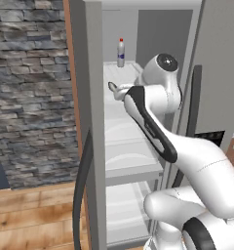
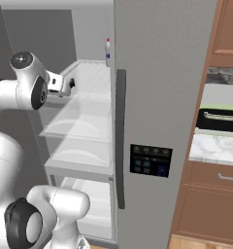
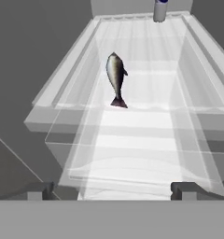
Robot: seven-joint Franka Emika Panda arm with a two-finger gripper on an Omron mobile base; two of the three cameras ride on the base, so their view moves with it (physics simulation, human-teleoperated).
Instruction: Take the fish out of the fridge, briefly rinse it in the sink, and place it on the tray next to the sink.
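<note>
Setting: You are working at an open fridge [image 1: 92,122] beside a stone wall [image 1: 29,88], with wood flooring below and wooden cabinets to the right.
Arm: You are reaching into the upper fridge compartment, the hand sitting at the front of the white shelf [image 3: 132,154].
Gripper: The gripper [image 3: 111,189] is standing released and empty; in the hand view the two tips are showing wide apart at the bottom, nothing between them.
Fish: The fish [image 3: 116,79] is lying on that shelf ahead of the gripper, well apart from it, tail pointing toward the hand and head toward the back wall.
Bottle: A white bottle [image 1: 121,52] with a red cap is standing upright at the back of the shelf, beyond the fish and slightly to one side.
Stage, as judged: You are approaching for the pick; the fish is not yet grasped, so rinsing and placing are both outstanding.
Risk one: The fish is slim and lying flat, so closing too high would be pinching air or skidding it deeper.
Risk two: Overreaching could be knocking the bottle over.
Risk three: The elbow is passing close to the door edge; a wide swing on withdrawal could be striking it.
Count: One fish, one bottle, one gripper.
</note>
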